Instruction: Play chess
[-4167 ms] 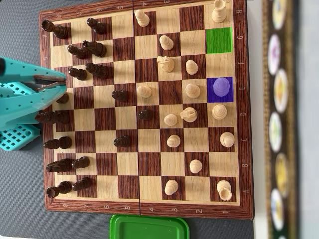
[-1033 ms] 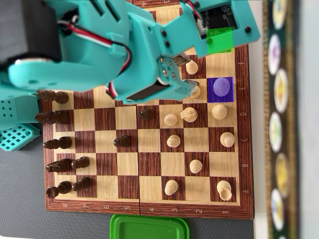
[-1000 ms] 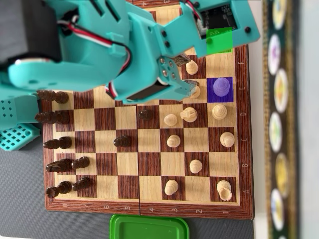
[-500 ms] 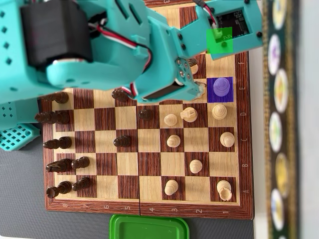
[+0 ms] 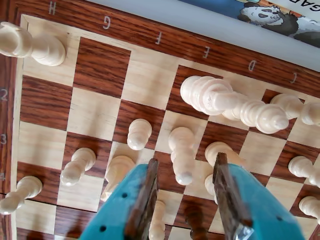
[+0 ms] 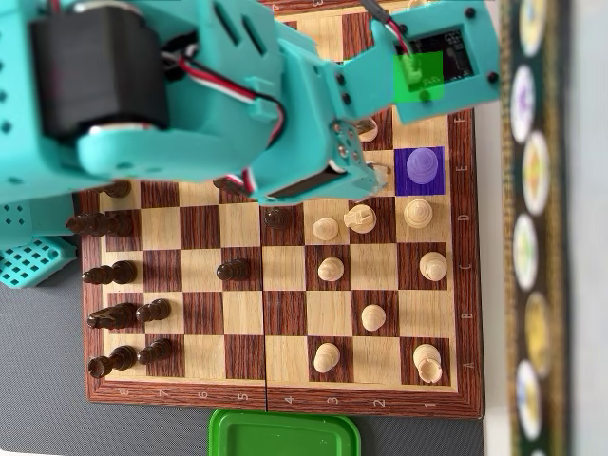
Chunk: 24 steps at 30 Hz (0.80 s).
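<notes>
The wooden chessboard (image 6: 285,397) carries dark pieces on the left and pale ones on the right in the overhead view. My teal arm covers its upper left part. The gripper (image 6: 367,150) hovers open just left of the purple-tinted square, where a pale piece (image 6: 421,167) stands. A green tint (image 6: 418,76) lies over the arm's camera housing. In the wrist view the gripper (image 5: 186,160) is open, and a pale pawn (image 5: 182,152) stands between and just ahead of the fingertips. The tall pale piece (image 5: 225,102) is beyond it. A dark piece (image 5: 193,220) shows low between the fingers.
A green lid (image 6: 285,435) sits at the board's near edge. A patterned strip (image 6: 532,228) runs along the right. The arm's teal base (image 6: 33,261) is at the left. More pale pawns (image 5: 138,134) and a rook (image 5: 31,44) stand around the gripper.
The arm swung from the board's left edge out over the board and has crept further right toward the purple square. The gripper has opened; no piece has moved.
</notes>
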Tool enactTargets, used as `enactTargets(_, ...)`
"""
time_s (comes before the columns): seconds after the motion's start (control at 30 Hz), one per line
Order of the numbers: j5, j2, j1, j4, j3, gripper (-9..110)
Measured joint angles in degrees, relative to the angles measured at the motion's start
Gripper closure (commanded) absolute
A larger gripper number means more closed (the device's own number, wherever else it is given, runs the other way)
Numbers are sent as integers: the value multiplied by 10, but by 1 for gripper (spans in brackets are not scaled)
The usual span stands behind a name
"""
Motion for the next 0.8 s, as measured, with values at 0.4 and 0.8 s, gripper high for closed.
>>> enactTargets(0.4, 0, 2, 0, 4, 0, 85)
enactTargets(0.8, 0, -53, 0, -9, -71, 85)
